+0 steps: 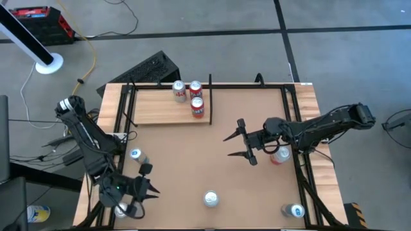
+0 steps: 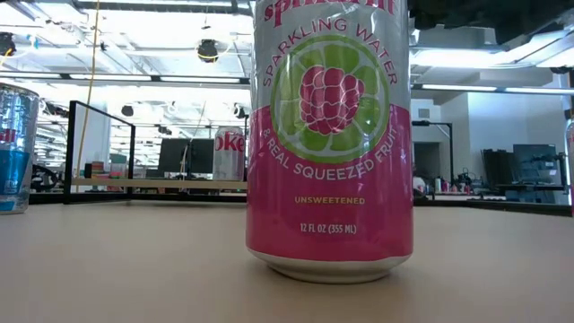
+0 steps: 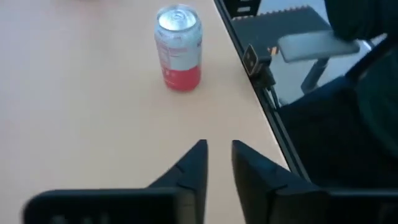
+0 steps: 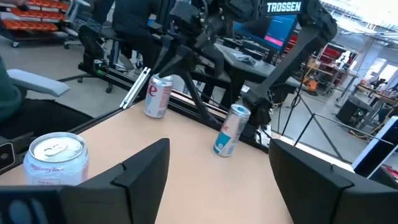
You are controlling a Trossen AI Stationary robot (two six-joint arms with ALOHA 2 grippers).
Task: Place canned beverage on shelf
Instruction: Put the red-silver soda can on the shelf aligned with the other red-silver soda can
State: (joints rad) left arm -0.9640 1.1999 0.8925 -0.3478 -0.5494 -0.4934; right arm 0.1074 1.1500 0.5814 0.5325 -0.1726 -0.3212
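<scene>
The shelf [image 1: 160, 108], a pale wood board with black rails, lies at the table's far side, and three cans [image 1: 195, 96] stand upright on it. A pink sparkling-water can [image 1: 211, 199] [image 3: 178, 46] [image 2: 329, 135] stands upright near the table's near edge. My left gripper [image 1: 151, 187] [image 3: 217, 158] hangs to its left, pointing at it from a distance, its fingers a narrow gap apart with nothing between them. My right gripper [image 1: 232, 145] [image 4: 217, 168] hovers wide open over the table's middle right, pointing left, and is empty.
A blue can [image 1: 135, 155] [image 4: 231, 129] stands at the left, and another blue can [image 1: 295, 210] at the near right corner. A red-and-white can [image 1: 279, 155] sits under my right arm. Black rails [image 1: 298, 128] frame the table. Bare tabletop lies between the two grippers.
</scene>
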